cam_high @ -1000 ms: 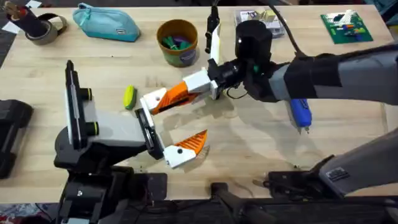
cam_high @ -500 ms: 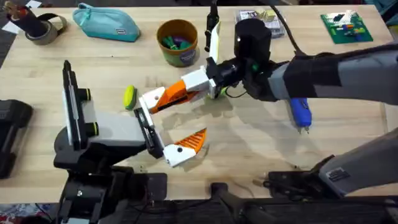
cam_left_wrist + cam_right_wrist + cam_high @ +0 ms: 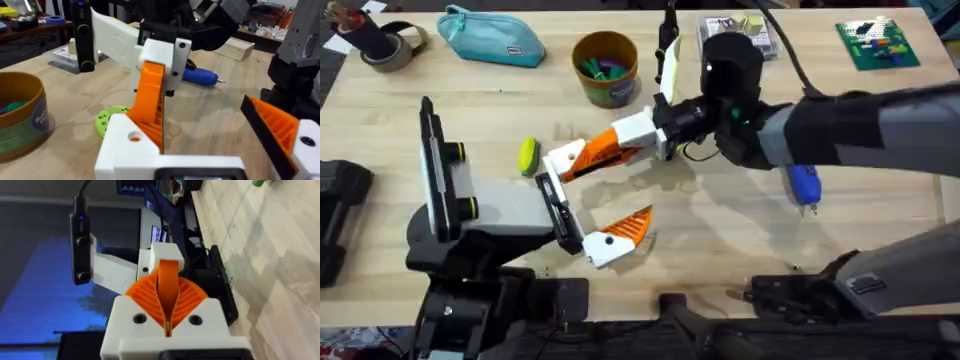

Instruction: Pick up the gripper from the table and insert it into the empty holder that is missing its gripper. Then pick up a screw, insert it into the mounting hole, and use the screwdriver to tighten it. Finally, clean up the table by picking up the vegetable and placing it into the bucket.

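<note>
My right gripper (image 3: 630, 135) reaches in from the right and is shut on the gripper (image 3: 588, 155), an orange wedge. The wedge's lower-left end touches the empty holder (image 3: 558, 166), a white bracket on the black rail (image 3: 563, 215). In the left wrist view the gripper (image 3: 150, 95) rises from the holder (image 3: 127, 150). The right wrist view has the wedge (image 3: 168, 282) clamped between my right gripper's fingers (image 3: 150, 297). My left gripper (image 3: 582, 205) stands open, with a ribbed orange finger (image 3: 620, 235) on its other side. The yellow-green vegetable (image 3: 527, 155) lies left of the holder. The bucket (image 3: 605, 68) stands behind. The blue screwdriver (image 3: 803, 185) lies at right. The screw is out of view.
A teal pouch (image 3: 490, 35) and a tape roll (image 3: 390, 45) sit at the back left. A clear box (image 3: 735, 30) and a green board (image 3: 878, 42) are at the back right. Bare table lies between the ribbed finger and the screwdriver.
My right gripper has held the orange gripper in place at the holder. Over the last half second it has barely moved.
</note>
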